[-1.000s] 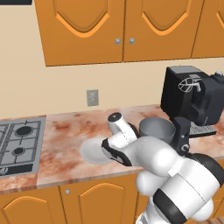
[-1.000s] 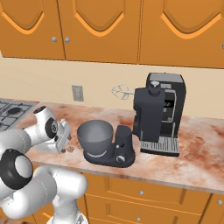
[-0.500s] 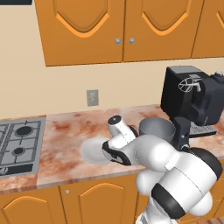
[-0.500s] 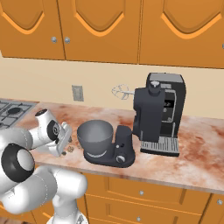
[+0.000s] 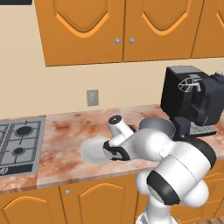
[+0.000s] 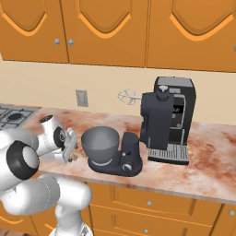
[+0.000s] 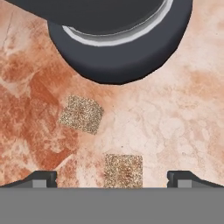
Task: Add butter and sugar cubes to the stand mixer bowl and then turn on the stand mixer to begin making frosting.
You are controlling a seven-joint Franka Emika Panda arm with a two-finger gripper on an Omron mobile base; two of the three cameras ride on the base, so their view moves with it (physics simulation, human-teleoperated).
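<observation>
The marbled tabletop (image 6: 203, 152) carries everything. On it, toward the right, the boxy black coffee machine (image 6: 168, 120) stands at the back. Just left of it sits the stand mixer (image 6: 120, 159), with the stand mixer bowl (image 6: 100, 144) on its base near the front edge. A flat white plate (image 5: 92, 151) lies further left, toward the stove (image 5: 17, 144). The sugar cubes (image 7: 82, 114) rest on bare tabletop between plate and bowl, close to the front edge; the second cube (image 7: 124, 170) lies between the finger tips. I cannot make out the butter.

The tool (image 7: 112, 177) hangs low over that nearer cube, jaws spread wide apart, holding nothing. The likely trouble: the cube is tiny, so a slightly off-centre closing could nudge or flip it away, perhaps against the bowl's base or off the front edge.
</observation>
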